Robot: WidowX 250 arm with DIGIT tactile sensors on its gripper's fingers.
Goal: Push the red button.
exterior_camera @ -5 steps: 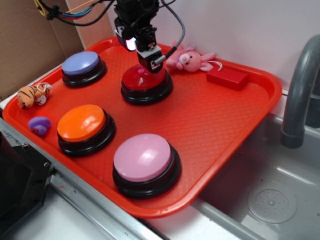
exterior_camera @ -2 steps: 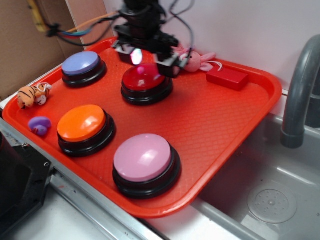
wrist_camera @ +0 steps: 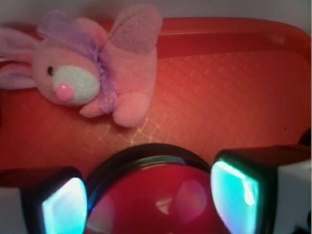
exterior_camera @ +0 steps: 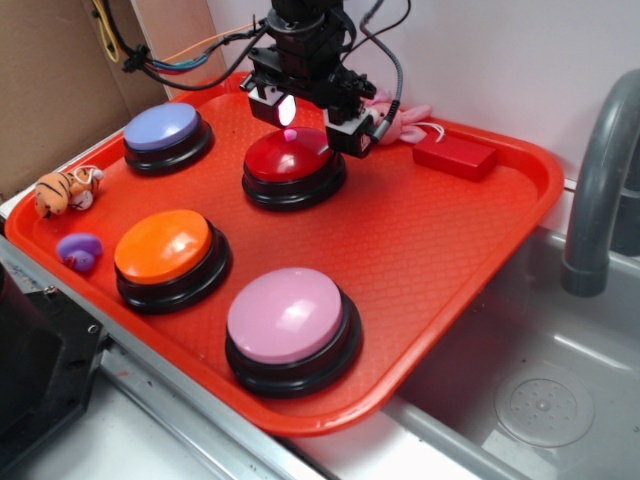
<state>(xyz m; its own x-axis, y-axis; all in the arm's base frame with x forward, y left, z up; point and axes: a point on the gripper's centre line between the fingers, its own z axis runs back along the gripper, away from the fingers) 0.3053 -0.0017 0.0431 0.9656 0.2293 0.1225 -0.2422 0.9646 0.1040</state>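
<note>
The red button, a glossy deep-red dome on a black base, sits at the back middle of the red tray. My gripper hangs just above the button's far side. Its jaws are open wide, one finger at either side of the dome. In the wrist view the button fills the bottom middle between my two lit fingertips, and the gripper holds nothing. I cannot tell if the fingers touch the dome.
On the tray are an orange button, a pink button, a lavender button, a pink bunny plush, a red block, a tiger toy and a small purple toy. A grey faucet and a sink stand to the right.
One second ago the jaws were already open, pointing down onto the red button's top. Since then they have stayed open and the gripper has turned and moved a little to the right.
</note>
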